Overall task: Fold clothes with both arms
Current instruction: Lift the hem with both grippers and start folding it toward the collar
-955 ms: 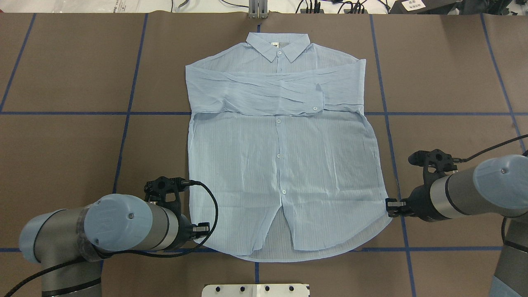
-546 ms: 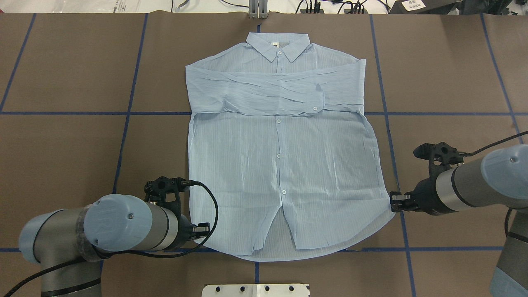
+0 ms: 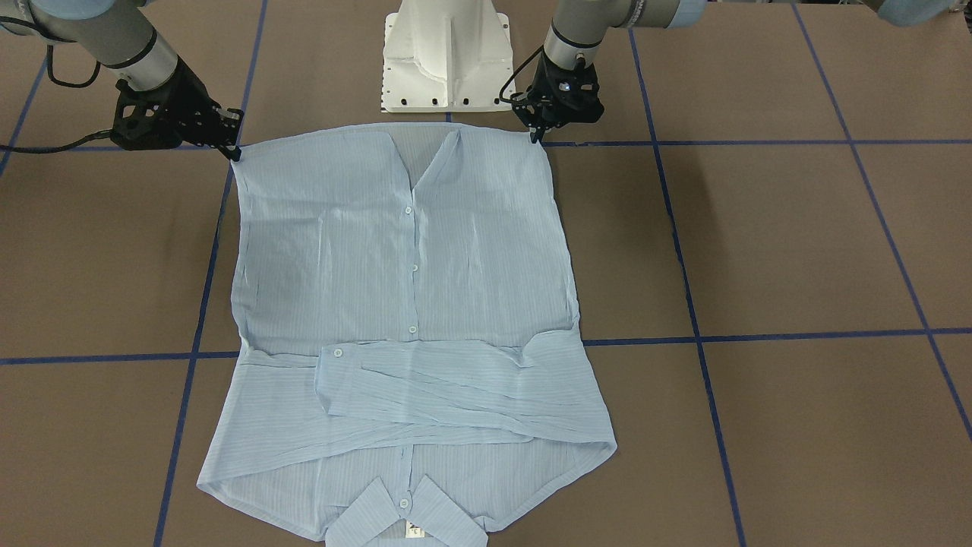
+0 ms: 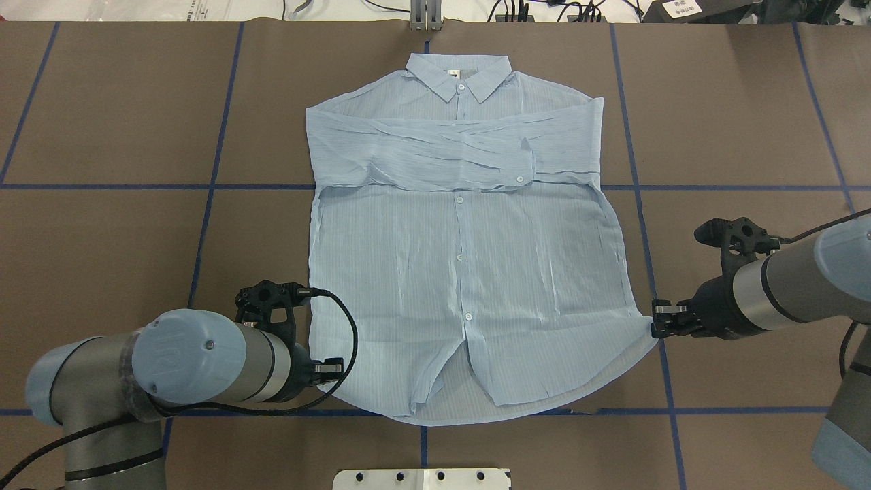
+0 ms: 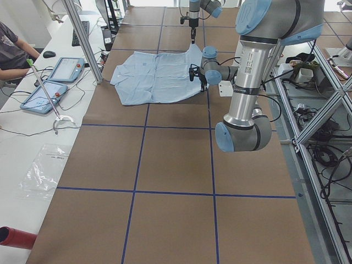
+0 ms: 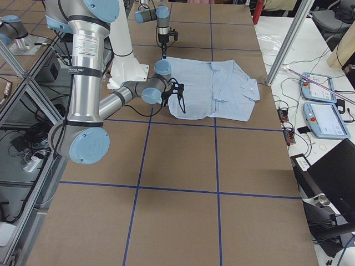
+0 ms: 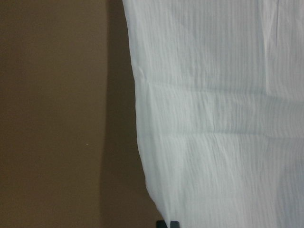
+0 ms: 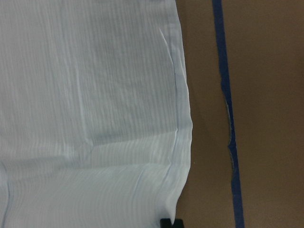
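The pale-blue striped shirt (image 4: 463, 272) lies front up on the brown table, collar (image 4: 458, 73) at the far side, both sleeves folded across the chest (image 4: 449, 153). My left gripper (image 4: 331, 369) is shut on the near-left hem corner, also seen in the front view (image 3: 536, 135). My right gripper (image 4: 655, 328) is shut on the near-right hem corner (image 3: 234, 152), which is pulled outward and raised slightly. Each wrist view shows the shirt's side edge (image 7: 142, 142) (image 8: 183, 118) with closed fingertips at the bottom of the frame.
The white pedestal base (image 4: 422, 478) sits at the near table edge behind the hem. Blue tape lines (image 4: 211, 187) grid the brown table top. A metal post (image 4: 425, 17) and cables lie past the collar. A seated person (image 5: 14, 49) with tablets is beside the table.
My right gripper has moved outward and away from the base, drawing the hem corner with it. The left arm has shifted slightly forward with its corner; the near hem has wrinkled.
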Robot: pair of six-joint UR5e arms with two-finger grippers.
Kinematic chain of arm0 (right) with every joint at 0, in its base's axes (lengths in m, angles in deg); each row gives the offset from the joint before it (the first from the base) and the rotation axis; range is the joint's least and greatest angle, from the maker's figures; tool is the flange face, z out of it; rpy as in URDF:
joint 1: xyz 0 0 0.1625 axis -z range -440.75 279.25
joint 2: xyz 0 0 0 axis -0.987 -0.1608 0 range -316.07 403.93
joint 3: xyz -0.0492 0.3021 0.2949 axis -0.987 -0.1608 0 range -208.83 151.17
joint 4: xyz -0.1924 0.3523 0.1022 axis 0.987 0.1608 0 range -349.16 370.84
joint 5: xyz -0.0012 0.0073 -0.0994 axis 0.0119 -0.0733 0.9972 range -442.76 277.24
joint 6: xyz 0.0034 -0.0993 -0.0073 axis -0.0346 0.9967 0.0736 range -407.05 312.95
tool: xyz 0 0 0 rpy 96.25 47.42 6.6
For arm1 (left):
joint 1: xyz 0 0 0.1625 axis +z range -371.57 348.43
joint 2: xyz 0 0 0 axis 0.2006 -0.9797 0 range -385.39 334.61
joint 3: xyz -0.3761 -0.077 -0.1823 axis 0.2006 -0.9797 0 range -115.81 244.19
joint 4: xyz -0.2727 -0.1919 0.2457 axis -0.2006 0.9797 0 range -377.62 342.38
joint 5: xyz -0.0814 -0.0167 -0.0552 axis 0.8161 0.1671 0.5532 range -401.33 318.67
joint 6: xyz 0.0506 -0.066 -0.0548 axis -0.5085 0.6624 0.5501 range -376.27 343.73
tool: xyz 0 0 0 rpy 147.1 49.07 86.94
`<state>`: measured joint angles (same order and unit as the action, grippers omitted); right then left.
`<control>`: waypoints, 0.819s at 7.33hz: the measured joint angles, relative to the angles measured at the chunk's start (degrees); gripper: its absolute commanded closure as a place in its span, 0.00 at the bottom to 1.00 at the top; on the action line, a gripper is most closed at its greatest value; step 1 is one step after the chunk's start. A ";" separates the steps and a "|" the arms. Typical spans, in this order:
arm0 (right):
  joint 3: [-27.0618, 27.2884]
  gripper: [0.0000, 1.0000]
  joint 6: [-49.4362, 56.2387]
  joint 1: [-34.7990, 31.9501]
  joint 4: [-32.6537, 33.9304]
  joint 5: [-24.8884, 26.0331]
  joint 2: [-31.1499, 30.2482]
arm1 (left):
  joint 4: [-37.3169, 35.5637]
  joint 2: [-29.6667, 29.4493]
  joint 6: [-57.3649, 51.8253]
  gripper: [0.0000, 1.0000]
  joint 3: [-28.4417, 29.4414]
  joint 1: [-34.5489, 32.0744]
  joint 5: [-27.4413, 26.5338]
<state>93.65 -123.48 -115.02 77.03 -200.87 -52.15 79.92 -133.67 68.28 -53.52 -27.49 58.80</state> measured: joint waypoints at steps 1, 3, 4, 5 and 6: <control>-0.07 1.00 0.22 -0.42 0.00 -0.20 0.02 | -0.02 0.12 -0.14 1.00 0.01 -0.14 0.04; -0.22 1.00 0.72 -1.07 0.00 -0.54 -0.03 | 0.09 0.42 -0.51 1.00 -0.09 -0.22 0.24; -0.30 1.00 0.93 -1.59 0.00 -1.12 -0.05 | 0.15 0.53 -0.58 1.00 -0.11 -0.27 0.59; -0.36 1.00 1.25 -2.31 0.00 -1.87 -0.06 | 0.18 0.63 -0.62 1.00 -0.10 -0.31 0.97; -0.41 1.00 1.60 -3.06 0.00 -2.59 -0.06 | 0.19 0.64 -0.67 1.00 -0.09 -0.33 1.18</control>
<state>93.24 -121.88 -118.07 77.03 -203.46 -52.22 80.11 -133.03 67.62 -53.61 -27.81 59.98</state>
